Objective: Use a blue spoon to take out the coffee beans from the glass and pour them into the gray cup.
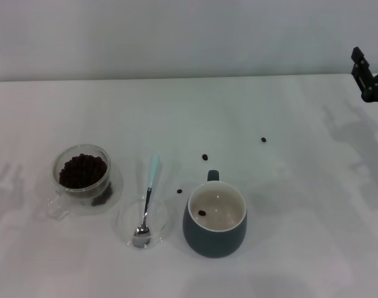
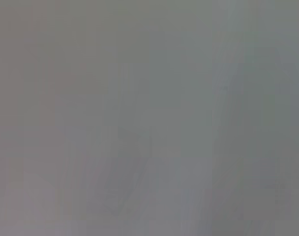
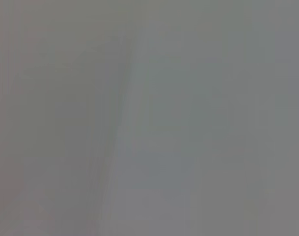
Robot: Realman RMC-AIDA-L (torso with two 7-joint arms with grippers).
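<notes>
Gray cup (image 1: 215,226) holds one bean; blue spoon (image 1: 146,205) beside it; right gripper (image 1: 370,74) far off, grip unclear.

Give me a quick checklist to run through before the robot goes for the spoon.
1. Teaspoon with pale blue handle free to grasp: ok, its metal bowl rests in the flat clear glass dish, handle pointing away from the robot.
2. Clear glass tumbler holds dark coffee beans: ok.
3. Dark blue-gray mug upright: ok, one bean inside.
4. Table free of spills: not ok, loose beans lie beyond the mug.
5. Right claw ready: cannot tell, at far right edge.
6. Left claw: not in view.
</notes>
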